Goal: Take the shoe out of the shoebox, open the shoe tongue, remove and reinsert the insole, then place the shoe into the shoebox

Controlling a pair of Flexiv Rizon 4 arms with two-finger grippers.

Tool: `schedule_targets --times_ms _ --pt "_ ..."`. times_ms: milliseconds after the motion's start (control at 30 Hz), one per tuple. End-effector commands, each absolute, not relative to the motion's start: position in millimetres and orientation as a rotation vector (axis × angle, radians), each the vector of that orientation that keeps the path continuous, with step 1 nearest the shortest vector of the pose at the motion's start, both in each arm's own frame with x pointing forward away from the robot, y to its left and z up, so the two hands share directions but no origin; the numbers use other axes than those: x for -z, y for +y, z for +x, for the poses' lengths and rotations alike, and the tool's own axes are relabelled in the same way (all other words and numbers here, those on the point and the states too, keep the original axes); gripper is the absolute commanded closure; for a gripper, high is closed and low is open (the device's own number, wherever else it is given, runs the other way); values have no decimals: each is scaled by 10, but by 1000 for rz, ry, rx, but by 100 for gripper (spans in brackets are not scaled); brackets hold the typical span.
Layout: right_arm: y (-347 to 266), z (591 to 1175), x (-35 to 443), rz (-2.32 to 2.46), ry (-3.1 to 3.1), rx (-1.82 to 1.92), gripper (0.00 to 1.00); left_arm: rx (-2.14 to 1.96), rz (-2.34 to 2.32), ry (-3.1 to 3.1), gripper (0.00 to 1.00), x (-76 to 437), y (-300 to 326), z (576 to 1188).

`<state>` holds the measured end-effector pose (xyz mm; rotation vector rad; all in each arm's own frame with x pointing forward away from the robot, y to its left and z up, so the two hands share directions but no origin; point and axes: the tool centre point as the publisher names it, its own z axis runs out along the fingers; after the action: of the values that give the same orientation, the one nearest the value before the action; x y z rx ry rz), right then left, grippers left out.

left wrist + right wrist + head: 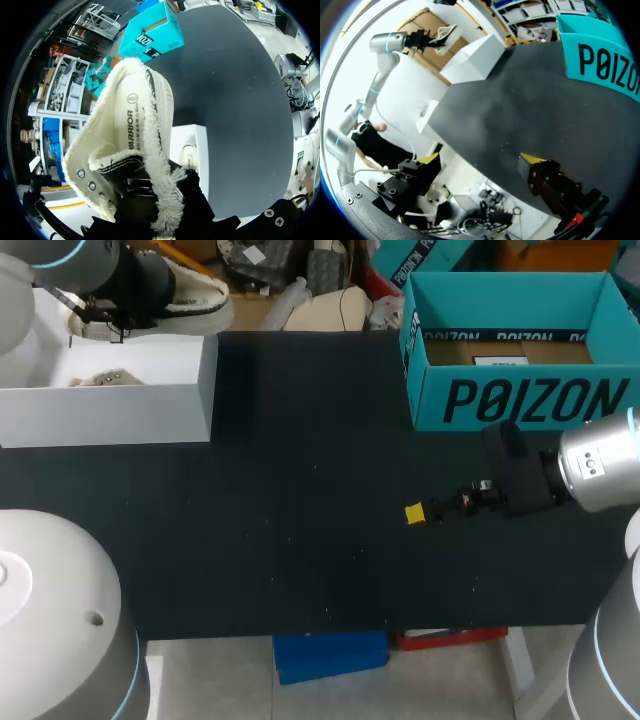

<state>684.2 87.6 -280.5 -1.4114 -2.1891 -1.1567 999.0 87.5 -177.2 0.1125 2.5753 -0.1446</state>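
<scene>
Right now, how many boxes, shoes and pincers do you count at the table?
Boxes: 2 (white box, teal box)
Shoes: 2 (shoe, held up by the left pincer, and shoe in the white box)
Pincers: 2 (left pincer, and right pincer, open over the table)
Total: 6

Shoe partly hidden behind left hand

The shoe (131, 150) is cream canvas with fuzzy, frayed trim and shiny metal eyelets (80, 173). The table (300, 530) is matt black. The white box (110, 412) and the teal box (520, 400) look like smooth cardboard.
</scene>
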Motion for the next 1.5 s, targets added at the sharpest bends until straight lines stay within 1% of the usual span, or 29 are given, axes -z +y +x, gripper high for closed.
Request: schedule_targets --times_ms 33,500,667,1067,1500 --pt "886 6845 2806 -1414 -2189 1154 0 104 93 2606 100 1784 968 10280" --pt "886 6845 2806 -1414 -2189 1154 0 -59 -152 2623 100 2268 1824 10869" --pt "886 6845 2806 -1414 -2189 1154 0 -86 -161 2602 100 2466 2028 11014" --pt "886 6845 2806 -1414 -2189 1154 0 -32 -122 2635 100 2934 2043 11207" --pt "886 6845 2806 -1414 -2189 1154 0 -70 -73 2686 100 3413 1988 11410"
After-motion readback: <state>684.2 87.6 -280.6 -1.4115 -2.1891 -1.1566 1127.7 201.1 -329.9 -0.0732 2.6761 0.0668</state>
